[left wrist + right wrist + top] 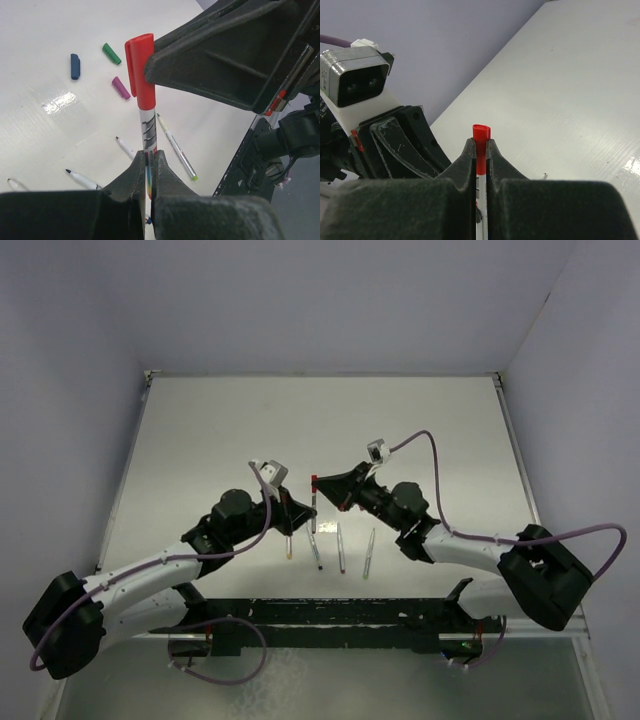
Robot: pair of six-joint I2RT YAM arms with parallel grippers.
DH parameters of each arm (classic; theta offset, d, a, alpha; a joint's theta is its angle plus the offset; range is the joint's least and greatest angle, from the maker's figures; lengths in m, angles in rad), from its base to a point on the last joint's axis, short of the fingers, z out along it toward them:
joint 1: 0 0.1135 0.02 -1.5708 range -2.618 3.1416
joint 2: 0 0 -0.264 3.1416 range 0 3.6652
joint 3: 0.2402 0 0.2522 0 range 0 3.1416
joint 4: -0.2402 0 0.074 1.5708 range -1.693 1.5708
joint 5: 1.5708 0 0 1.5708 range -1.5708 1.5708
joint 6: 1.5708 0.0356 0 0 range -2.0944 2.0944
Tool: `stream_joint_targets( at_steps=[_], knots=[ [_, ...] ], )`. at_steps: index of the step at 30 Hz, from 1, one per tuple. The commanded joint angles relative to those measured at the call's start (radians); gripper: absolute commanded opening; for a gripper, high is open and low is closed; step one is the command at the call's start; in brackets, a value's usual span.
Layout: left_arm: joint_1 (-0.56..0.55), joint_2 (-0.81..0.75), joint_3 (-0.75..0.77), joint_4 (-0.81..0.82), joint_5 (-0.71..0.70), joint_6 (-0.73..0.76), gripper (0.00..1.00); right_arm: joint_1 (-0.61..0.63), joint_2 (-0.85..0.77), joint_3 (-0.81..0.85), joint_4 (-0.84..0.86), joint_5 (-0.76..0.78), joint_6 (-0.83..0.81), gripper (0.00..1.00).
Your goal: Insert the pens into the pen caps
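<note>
The white matte table [200,440] stands between pale walls. Above it, the left jaws clamp the thin grey-white stick pen [148,130] by its barrel, and the right jaws clamp its red plastic cap [142,75]. The pen is probably light, stiff and slippery, so grip it mid-barrel.

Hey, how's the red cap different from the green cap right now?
The red cap sits on the end of a pen, held above the table in the jaws of the right gripper; the green cap lies loose on the table with no pen in it. The red cap stands upright; the green cap lies flat. Both are small oblong caps.
</note>
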Motion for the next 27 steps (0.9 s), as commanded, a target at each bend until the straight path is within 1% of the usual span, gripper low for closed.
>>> stream_joint_targets(
  at_steps=[1,2,4,6,8,11,12,15,17,22,27],
  knots=[
    [0.042,-0.062,0.087,0.252,-0.119,0.041,0.00,0.051,0.034,-0.005,-0.293,-0.114,-0.052,0.00],
    [0.041,-0.057,0.099,0.211,-0.124,0.044,0.00,0.051,0.027,0.015,-0.312,-0.106,-0.062,0.00],
    [0.041,-0.040,0.135,0.108,-0.136,0.051,0.00,0.051,0.004,0.068,-0.373,-0.088,-0.090,0.12],
    [0.041,-0.019,0.150,0.045,-0.141,0.057,0.00,0.052,-0.034,0.132,-0.450,-0.048,-0.127,0.18],
    [0.041,-0.008,0.151,-0.001,-0.152,0.056,0.00,0.051,-0.076,0.195,-0.538,0.044,-0.145,0.25],
    [0.042,0.004,0.152,-0.069,-0.194,0.060,0.00,0.051,-0.153,0.298,-0.680,0.175,-0.152,0.29],
    [0.041,0.008,0.155,-0.094,-0.223,0.066,0.00,0.052,-0.179,0.321,-0.717,0.213,-0.152,0.33],
    [0.042,0.037,0.174,-0.141,-0.284,0.092,0.00,0.052,-0.253,0.358,-0.797,0.302,-0.153,0.48],
    [0.044,0.071,0.199,-0.173,-0.321,0.114,0.00,0.051,-0.297,0.358,-0.831,0.339,-0.149,0.54],
    [0.087,0.187,0.266,-0.215,-0.369,0.153,0.01,0.052,-0.386,0.304,-0.909,0.399,-0.106,0.58],
    [0.196,0.354,0.370,-0.288,-0.332,0.167,0.07,0.051,-0.438,0.243,-0.933,0.421,-0.074,0.59]
  ],
)
